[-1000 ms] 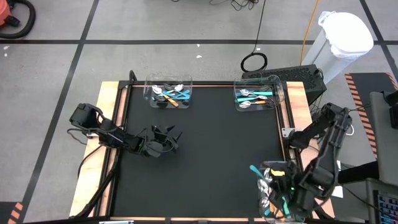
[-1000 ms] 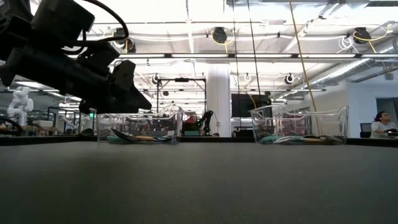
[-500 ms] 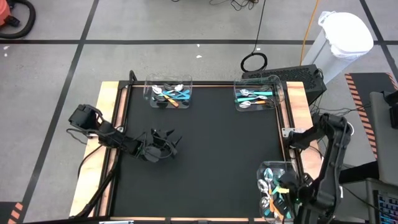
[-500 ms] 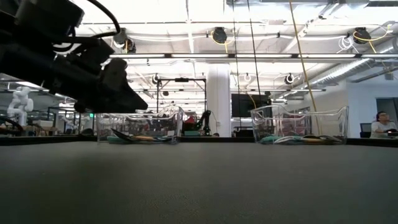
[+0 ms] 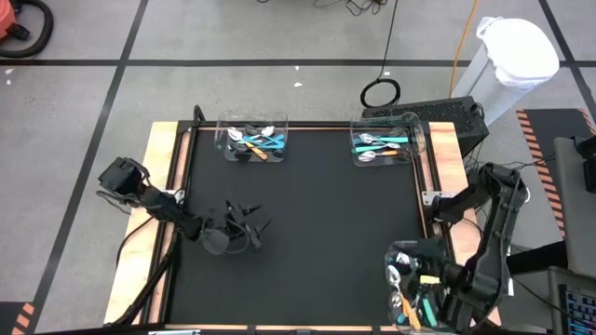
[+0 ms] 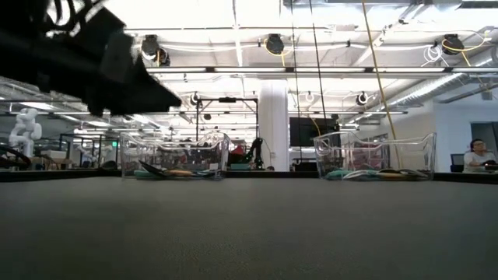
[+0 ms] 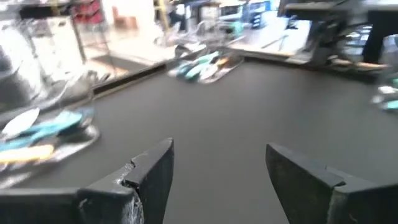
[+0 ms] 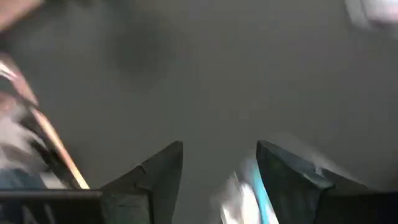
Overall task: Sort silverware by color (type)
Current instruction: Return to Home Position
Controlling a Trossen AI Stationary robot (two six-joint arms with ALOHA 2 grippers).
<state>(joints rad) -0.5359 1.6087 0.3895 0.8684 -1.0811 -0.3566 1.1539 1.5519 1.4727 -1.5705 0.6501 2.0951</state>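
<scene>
A black table mat [image 5: 307, 205] framed by a wooden edge takes up the middle of the high view. The left arm [image 5: 163, 207] reaches in low from the mat's left side, and the right arm [image 5: 494, 233] folds back along the right edge toward the near right corner. Three clear plastic bins stand on the mat: the far left bin [image 5: 223, 126] and the far right bin [image 5: 417, 130] sit on the far edge, well apart, and the near right bin [image 5: 399, 251] sits in the near right corner. The left gripper [image 7: 219, 149] hangs above bare mat left of centre, its two fingers spread wide with nothing between them. The right gripper [image 8: 219, 146] is at the near right bin, its fingers likewise parted and gripping nothing; a blurred teal shape shows beyond the gap. All the silverware [image 5: 256, 141] lies inside the bins: teal handles, one orange handle and shiny heads in the far left bin, teal-handled pieces [image 5: 384, 143] in the far right bin, and a crowded mix of teal and orange handles [image 5: 416, 300] in the near right bin, partly hidden by the right arm
</scene>
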